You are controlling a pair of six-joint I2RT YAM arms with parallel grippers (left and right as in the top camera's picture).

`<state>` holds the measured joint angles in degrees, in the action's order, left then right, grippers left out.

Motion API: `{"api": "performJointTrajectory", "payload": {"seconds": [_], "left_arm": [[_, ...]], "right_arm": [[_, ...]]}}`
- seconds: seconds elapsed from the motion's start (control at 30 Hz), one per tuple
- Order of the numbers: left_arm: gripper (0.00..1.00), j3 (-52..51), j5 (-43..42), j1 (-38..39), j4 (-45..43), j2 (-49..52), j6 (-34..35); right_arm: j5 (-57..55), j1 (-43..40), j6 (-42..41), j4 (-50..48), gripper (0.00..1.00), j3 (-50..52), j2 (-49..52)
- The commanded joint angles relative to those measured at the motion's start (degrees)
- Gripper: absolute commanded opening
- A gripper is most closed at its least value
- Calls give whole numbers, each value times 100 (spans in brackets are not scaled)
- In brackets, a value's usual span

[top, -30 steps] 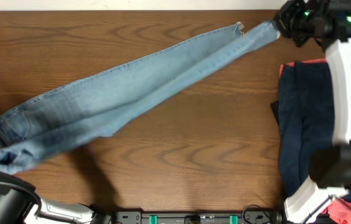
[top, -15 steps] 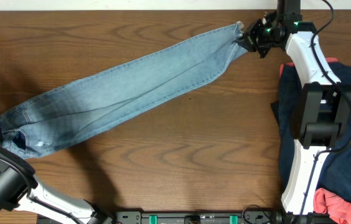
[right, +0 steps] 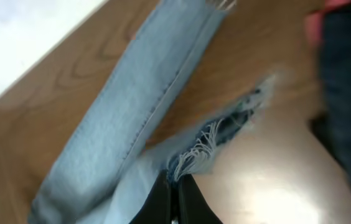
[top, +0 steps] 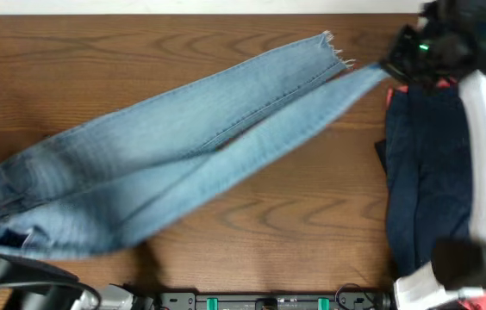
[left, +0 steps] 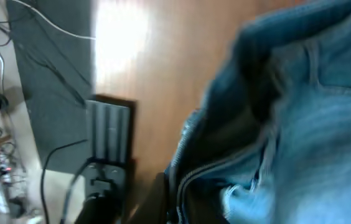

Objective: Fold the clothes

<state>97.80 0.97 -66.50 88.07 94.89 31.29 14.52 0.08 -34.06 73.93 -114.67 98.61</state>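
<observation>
A pair of faded light blue denim jeans [top: 165, 159] stretches across the brown wooden table [top: 295, 215] from its waist at 8 o'clock to its frayed hems at 1 o'clock, where the right arm's jaws are pinched tight on one hem. Denim fills the right half of the left wrist view, and the left arm's jaws are shut, likely on the denim. A dark navy garment [top: 428, 172] lies at 3 o'clock.

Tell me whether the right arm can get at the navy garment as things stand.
Probably yes for reach: the navy garment lies right beside the right gripper, nothing between them. But that gripper is shut on the frayed hem of the jeans, so it would have to let go first.
</observation>
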Motion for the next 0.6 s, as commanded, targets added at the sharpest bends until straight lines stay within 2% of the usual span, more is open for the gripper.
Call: {"api": "performJointTrajectory", "payload": {"seconds": [0.0,0.13,0.37,0.43,0.5,0.57], "left_arm": [[6,55,422,-146,-20,-9,52],[6,17,398,-48,-549,284,144],[6,17,-131,551,-1290,1427,315],[6,17,-162,782,-1414,1759,317],[7,17,-162,964,-1539,2011,313],[10,17,-162,1115,-1672,2201,315]], "right_arm": [[-726,-7,-378,-33,1,4,155],[-621,-31,-673,-619,1,4,780],[1294,-39,-1493,-2581,1,4,2269],[1799,-15,-1641,-3263,4,4,2629],[1943,39,-1672,-3755,9,4,2896],[1958,85,-1757,-4035,11,4,3095]]}}
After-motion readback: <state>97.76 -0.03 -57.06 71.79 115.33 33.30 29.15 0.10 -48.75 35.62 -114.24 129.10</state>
